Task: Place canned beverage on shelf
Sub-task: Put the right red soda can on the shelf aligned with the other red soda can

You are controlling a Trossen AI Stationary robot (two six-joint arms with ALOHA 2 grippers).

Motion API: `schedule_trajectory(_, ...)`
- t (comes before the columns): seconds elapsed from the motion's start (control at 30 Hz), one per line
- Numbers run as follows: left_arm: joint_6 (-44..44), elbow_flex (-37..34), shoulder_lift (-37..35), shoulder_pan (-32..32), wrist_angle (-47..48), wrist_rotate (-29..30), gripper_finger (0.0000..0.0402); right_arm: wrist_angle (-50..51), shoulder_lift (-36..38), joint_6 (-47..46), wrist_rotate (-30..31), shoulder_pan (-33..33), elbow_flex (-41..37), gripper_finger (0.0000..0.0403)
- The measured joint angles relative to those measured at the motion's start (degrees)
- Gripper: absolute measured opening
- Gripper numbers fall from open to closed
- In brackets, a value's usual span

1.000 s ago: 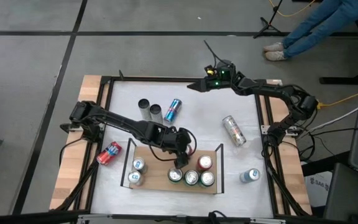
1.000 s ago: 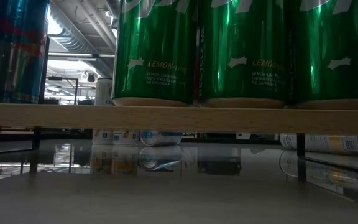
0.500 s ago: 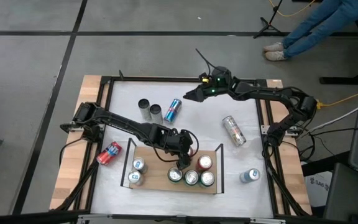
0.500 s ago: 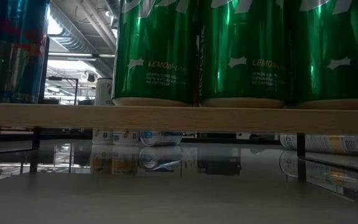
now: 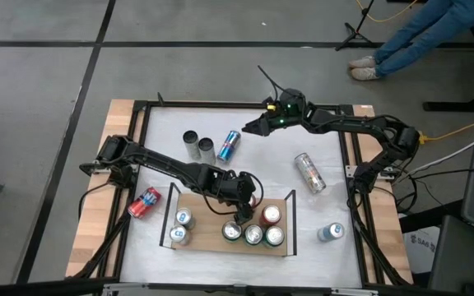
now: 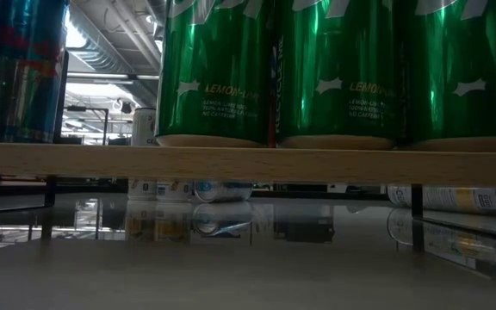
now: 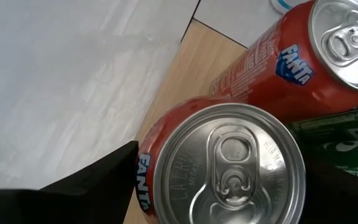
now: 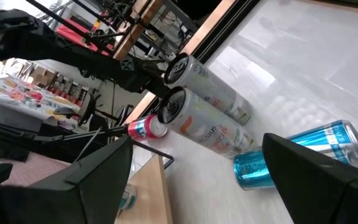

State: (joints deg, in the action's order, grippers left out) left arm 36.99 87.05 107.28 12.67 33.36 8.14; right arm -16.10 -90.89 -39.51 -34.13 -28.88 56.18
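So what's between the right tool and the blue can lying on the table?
Nothing but bare white tabletop. The high view shows the open right tool just short of the blue can, and the right wrist view shows the same empty stretch.

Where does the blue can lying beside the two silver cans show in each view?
High view: blue can, upper middle of the picture.
Low view: cannot pick it out.
Left wrist view: not in it.
Right wrist view: lying on the white tabletop.
Shared landmark: two silver cans right beside it.
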Motion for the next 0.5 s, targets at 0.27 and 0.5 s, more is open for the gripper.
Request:
schedule_trajectory(0.27,-0.02,0.00,0.00,-0.02,-0.04,-0.86,0.0314,0.00,0.00,0.00,0.00,0.04,0.00,0.0347)
schedule_trajectory(0.5,-0.03,0.00,0.00,-0.02,-0.07,-2.31,0.0315,0.00,0.00,-0.02,0.00,0.02,0.00,0.0347)
